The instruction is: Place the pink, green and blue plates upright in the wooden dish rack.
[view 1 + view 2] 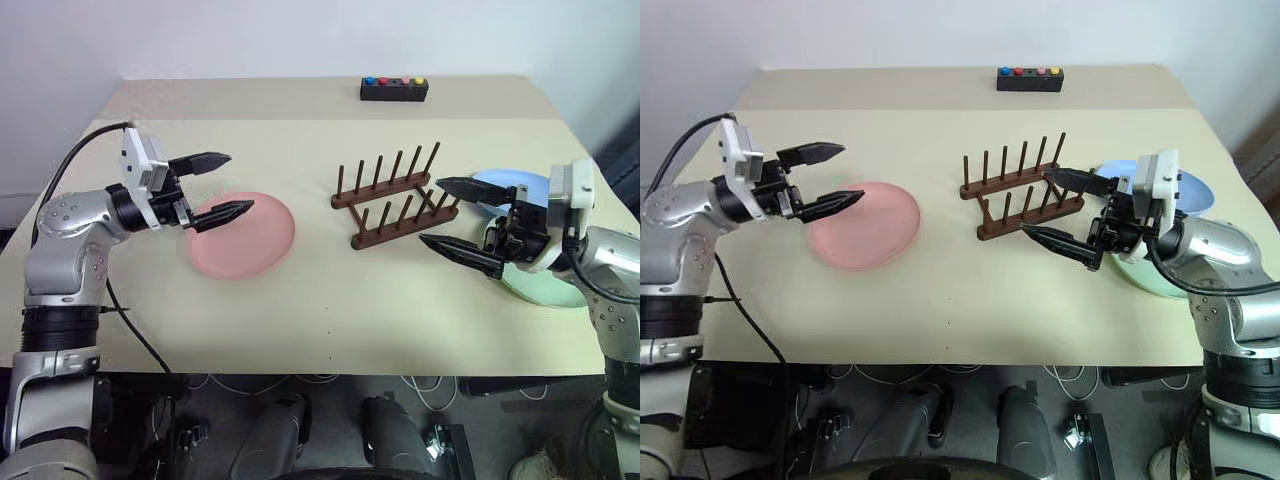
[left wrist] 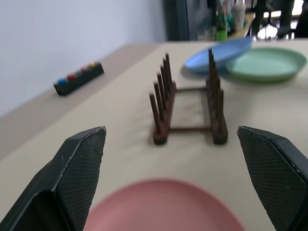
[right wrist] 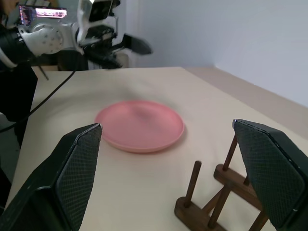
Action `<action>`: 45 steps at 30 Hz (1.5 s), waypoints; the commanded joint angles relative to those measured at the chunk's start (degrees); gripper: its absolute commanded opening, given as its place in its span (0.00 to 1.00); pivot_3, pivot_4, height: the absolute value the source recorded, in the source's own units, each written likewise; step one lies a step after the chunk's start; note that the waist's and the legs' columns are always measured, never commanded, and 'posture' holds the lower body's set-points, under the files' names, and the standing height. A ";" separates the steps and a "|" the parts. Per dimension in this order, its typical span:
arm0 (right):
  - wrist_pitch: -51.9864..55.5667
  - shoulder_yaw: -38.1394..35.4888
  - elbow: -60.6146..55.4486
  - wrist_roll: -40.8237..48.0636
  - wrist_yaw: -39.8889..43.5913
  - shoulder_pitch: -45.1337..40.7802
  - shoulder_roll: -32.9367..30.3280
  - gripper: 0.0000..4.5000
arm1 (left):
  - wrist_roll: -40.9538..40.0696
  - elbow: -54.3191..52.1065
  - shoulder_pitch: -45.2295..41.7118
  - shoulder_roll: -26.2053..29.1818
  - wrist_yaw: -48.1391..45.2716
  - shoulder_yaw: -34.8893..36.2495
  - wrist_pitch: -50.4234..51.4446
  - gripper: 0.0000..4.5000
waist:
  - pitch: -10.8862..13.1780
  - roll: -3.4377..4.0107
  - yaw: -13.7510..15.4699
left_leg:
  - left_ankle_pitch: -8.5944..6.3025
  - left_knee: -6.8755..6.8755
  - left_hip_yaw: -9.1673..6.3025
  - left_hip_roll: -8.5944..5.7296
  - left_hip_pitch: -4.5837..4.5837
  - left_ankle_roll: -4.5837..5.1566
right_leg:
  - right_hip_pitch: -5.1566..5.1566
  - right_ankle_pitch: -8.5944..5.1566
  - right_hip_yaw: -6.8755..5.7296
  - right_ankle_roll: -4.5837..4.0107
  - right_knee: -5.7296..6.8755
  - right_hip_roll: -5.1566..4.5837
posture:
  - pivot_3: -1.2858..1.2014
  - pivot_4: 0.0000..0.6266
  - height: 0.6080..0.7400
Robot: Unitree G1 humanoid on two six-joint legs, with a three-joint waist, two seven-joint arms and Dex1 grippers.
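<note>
A beige desk (image 1: 330, 330) carries three plates and a wooden dish rack (image 1: 393, 196), and none of the plates is in the rack yet. The rack stands a little right of the desk's centre, its two rails running at a slant from the near side toward the far right corner, every gap between its pegs empty. The pink plate (image 1: 250, 240) lies flat toward the desk's left edge, well apart from the rack. The left gripper (image 1: 220, 186) hangs above that plate's left rim with its jaws spread wide and holding nothing, pointing level across the desk toward the rack; this arm is clearly the nearer one to the pink plate. The blue plate (image 1: 1200, 190) and the green plate (image 1: 1140, 272) lie near the right edge, the blue one behind and tilted onto the green one's rim. The right gripper (image 1: 465, 222) sits between the rack and those two plates, its jaws also spread and empty, pointing left toward the rack, so the plates lie behind its tips. A small black box with coloured buttons (image 1: 394, 89) rests at the far edge.
</note>
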 commanded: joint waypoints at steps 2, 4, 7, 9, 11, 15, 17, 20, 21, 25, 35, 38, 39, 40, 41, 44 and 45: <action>1.67 -4.49 -6.21 2.33 -2.63 2.62 -1.56 0.99 | 1.41 4.14 -2.69 -2.04 -2.41 -2.17 -2.89 1.00 | -0.01 0.02 -0.14 | 0.01 -0.03 0.01 0.00 0.00 0.03 | -0.02 0.00 0.01 0.00 0.00 0.00 | 0.52 0.24 1.00; 1.99 -5.83 -7.32 2.38 -3.88 3.76 -1.78 0.99 | 2.24 5.34 -4.63 -3.67 -2.67 -3.72 -3.13 1.00 | -0.01 0.01 -0.20 | 0.03 -0.06 0.00 0.02 0.00 0.06 | -0.05 0.00 0.01 0.00 0.03 0.02 | 0.52 0.24 1.00; 2.62 -6.68 -8.56 2.62 -5.60 4.32 -1.78 0.99 | 3.25 6.61 -7.34 -5.42 -3.51 -5.90 -3.09 1.00 | 0.05 -0.09 -0.20 | 0.04 -0.03 0.00 0.02 -0.02 0.05 | -0.06 0.00 0.01 0.00 0.04 0.02 | 0.52 0.24 1.00; 1.91 -6.81 -8.82 1.54 -6.46 5.00 -1.55 0.99 | 3.84 7.54 -8.53 -7.07 -5.16 -7.80 -4.03 1.00 | 0.05 -0.09 -0.16 | 0.04 0.00 0.01 0.01 -0.03 0.06 | -0.05 0.00 0.02 0.01 0.03 0.02 | 0.52 0.24 1.00; 1.61 -7.07 -9.16 0.87 -7.58 5.86 -1.26 0.99 | 4.56 8.79 -9.68 -8.35 -6.64 -9.24 -5.03 1.00 | 0.05 -0.08 -0.14 | 0.04 -0.02 0.01 0.01 -0.02 0.06 | -0.05 0.00 0.02 0.01 0.01 0.01 | 0.52 0.24 1.00; 1.85 -7.36 -9.93 1.18 -8.39 6.44 -1.85 0.99 | 5.74 12.41 -12.03 -8.80 -7.68 -9.35 -6.89 1.00 | 0.06 -0.11 -0.31 | 0.05 -0.04 0.01 0.01 -0.03 0.07 | -0.08 0.00 0.02 0.01 0.02 0.02 | 0.52 0.24 1.00; 2.53 -7.92 -9.20 1.05 -8.81 6.47 -2.80 0.99 | 6.20 13.51 -12.62 -8.97 -8.05 -9.50 -7.33 1.00 | 0.06 -0.10 -0.31 | 0.06 -0.04 0.01 0.02 -0.03 0.07 | -0.10 0.00 0.02 0.01 0.05 0.04 | 0.52 0.24 1.00; 1.33 -7.57 -7.31 -1.01 -8.12 6.79 -3.92 0.99 | 9.27 14.34 -11.83 -9.19 -7.12 -11.54 -7.84 1.00 | 0.06 -0.11 -0.16 | 0.06 -0.02 0.01 0.02 -0.03 0.07 | -0.07 0.00 0.02 0.01 0.05 0.03 | 0.52 0.24 1.00; 0.94 -7.26 -6.88 -1.53 -7.98 6.79 -4.07 0.99 | 10.66 14.24 -11.45 -9.23 -6.18 -12.36 -7.63 1.00 | 0.06 -0.12 -0.15 | 0.06 -0.02 0.01 0.01 -0.03 0.07 | -0.06 0.00 0.02 0.01 0.04 0.03 | 0.52 0.24 1.00; -2.27 -4.45 -3.30 -3.59 -6.41 5.21 -2.24 0.99 | 16.42 8.81 -8.12 -10.36 -1.39 -16.72 -6.66 1.00 | 0.06 -0.12 -0.15 | 0.06 -0.02 0.02 0.01 -0.03 0.08 | -0.04 0.00 0.02 0.02 0.00 0.01 | 0.52 0.24 1.00; -6.20 -3.75 -2.55 -6.88 -7.20 5.75 -0.63 0.99 | 29.74 -0.36 -6.69 -18.77 16.53 -27.12 6.66 1.00 | 0.08 -0.14 -0.06 | 0.06 -0.01 0.01 0.01 -0.03 0.08 | -0.05 0.00 0.02 0.03 0.05 0.04 | 0.52 0.24 1.00; -6.70 -5.16 -3.68 -7.26 -7.94 7.48 -0.86 0.99 | 32.18 1.89 -7.84 -21.76 21.00 -28.24 9.00 1.00 | 0.09 -0.15 -0.05 | 0.07 0.03 0.01 0.01 -0.03 0.08 | -0.04 0.01 0.02 0.03 0.07 0.05 | 0.52 0.24 1.00; -6.86 -5.41 -4.02 -7.51 -8.24 7.93 -0.93 0.99 | 33.18 2.64 -8.12 -22.27 21.95 -28.82 8.81 1.00 | 0.09 -0.15 -0.06 | 0.07 0.03 0.01 0.01 -0.03 0.08 | -0.04 0.01 0.02 0.03 0.07 0.06 | 0.52 0.24 1.00; -7.30 -6.06 -4.42 -8.03 -8.57 8.82 -1.01 0.99 | 32.99 2.57 -8.11 -23.47 22.06 -29.36 9.96 1.00 | 0.09 -0.15 -0.14 | 0.07 0.03 0.01 0.01 -0.03 0.08 | -0.04 0.01 0.02 0.03 0.08 0.06 | 0.52 0.24 1.00; -7.60 -6.79 -4.88 -8.29 -8.88 9.73 -1.02 0.99 | 32.62 2.34 -8.03 -24.67 21.87 -29.88 10.13 1.00 | 0.08 -0.15 -0.09 | 0.07 0.03 0.01 0.01 -0.03 0.08 | -0.04 0.01 0.02 0.03 0.08 0.06 | 0.52 0.24 1.00; -7.64 -8.76 -6.59 -8.18 -9.65 11.99 -1.24 0.99 | 33.23 4.79 -8.29 -28.27 25.39 -29.38 10.19 1.00 | 0.09 -0.16 -0.02 | 0.07 0.02 0.01 0.00 -0.03 0.08 | -0.03 0.00 0.02 0.04 0.07 0.06 | 0.52 0.24 1.00; -7.55 -9.11 -7.09 -8.16 -9.99 12.28 -1.29 0.99 | 34.26 5.96 -8.27 -28.66 27.12 -29.30 10.42 1.00 | 0.09 -0.16 -0.03 | 0.07 0.03 0.01 0.00 -0.03 0.08 | -0.03 0.00 0.01 0.05 0.06 0.06 | 0.52 0.24 1.00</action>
